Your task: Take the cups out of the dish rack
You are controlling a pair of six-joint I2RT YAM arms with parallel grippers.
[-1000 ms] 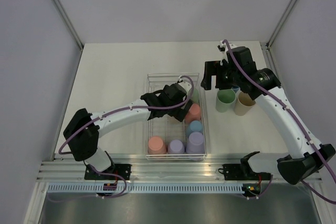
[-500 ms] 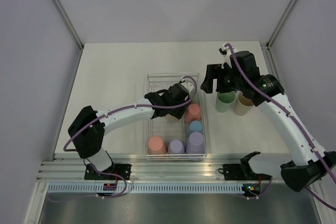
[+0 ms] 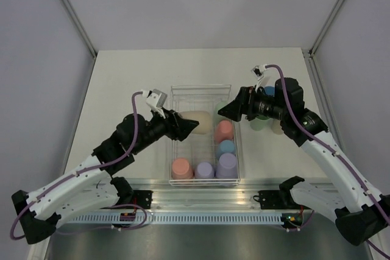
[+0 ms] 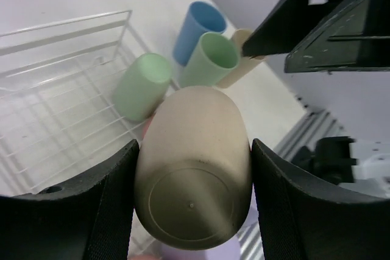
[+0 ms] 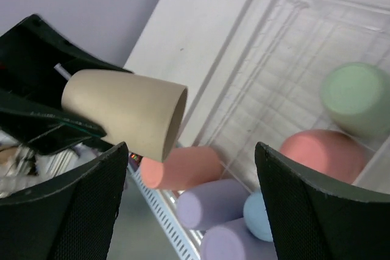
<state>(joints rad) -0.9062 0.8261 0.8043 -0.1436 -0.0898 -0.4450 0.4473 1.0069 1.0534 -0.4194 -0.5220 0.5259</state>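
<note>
Top external view shows the dish rack [image 3: 201, 87] at mid-table, its near rim close to the metal rail [image 3: 201, 182] at 6 o'clock. Broad pale table [image 3: 122, 89] stretches at 9 and 12 o'clock of the rack. The strip at 3 o'clock is narrower, and there a blue cup [image 3: 269, 91] peeks out past the right arm.

The left gripper [image 3: 190, 125] hangs above the rack's 9 o'clock side. Its jaws are clamped on a beige cup [image 3: 204, 121], held on its side clear of the wire, mouth toward 3 o'clock. The right gripper [image 3: 226, 111] hovers over the rack's 2 o'clock corner, jaws spread wide and holding nothing, its tips near that mouth but apart from it.

Along the rack's 6 o'clock rim sit a salmon cup [image 3: 181, 167] and two lavender cups [image 3: 204, 169]. A light blue cup [image 3: 226, 148] and a second salmon cup [image 3: 224, 131] run up the 3 o'clock side. In the right wrist view a pale green cup [image 5: 356, 98] sits at the rack's far end.

The rack is thin white wire with a grid floor. The cups are smooth, matte and slightly tapered. The right gripper's black fingers [image 5: 67, 211] have a fine meshed texture.
</note>
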